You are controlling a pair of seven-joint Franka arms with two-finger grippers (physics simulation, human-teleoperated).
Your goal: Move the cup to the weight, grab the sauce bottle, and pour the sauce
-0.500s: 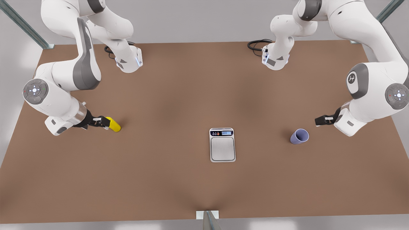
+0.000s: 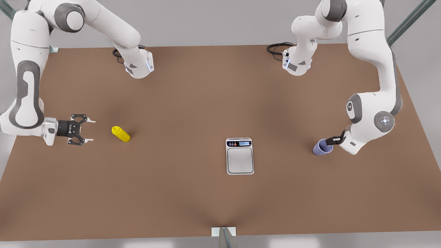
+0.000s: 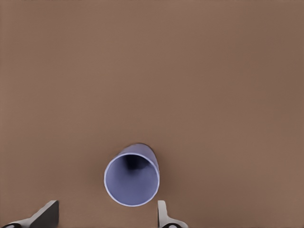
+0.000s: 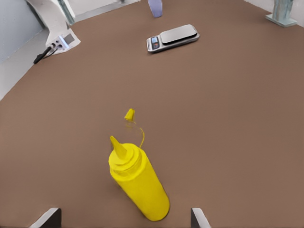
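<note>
Both arms have shifted: right gripper backed off the yellow squeeze sauce bottle; left gripper reached the lavender tapered cup.
Fingers apart on both; a finger clipping the cup's rim could topple it short of the silver-grey scale mid-desk.

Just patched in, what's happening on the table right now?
The left gripper is at the small lavender tapered cup, fingers open to either side of it in the left wrist view, not closed on it. The right gripper hangs open, apart from the bright yellow squeeze bottle, whose small cap hangs open on a thin strap. The flat silver-grey scale sits bare between them.
</note>
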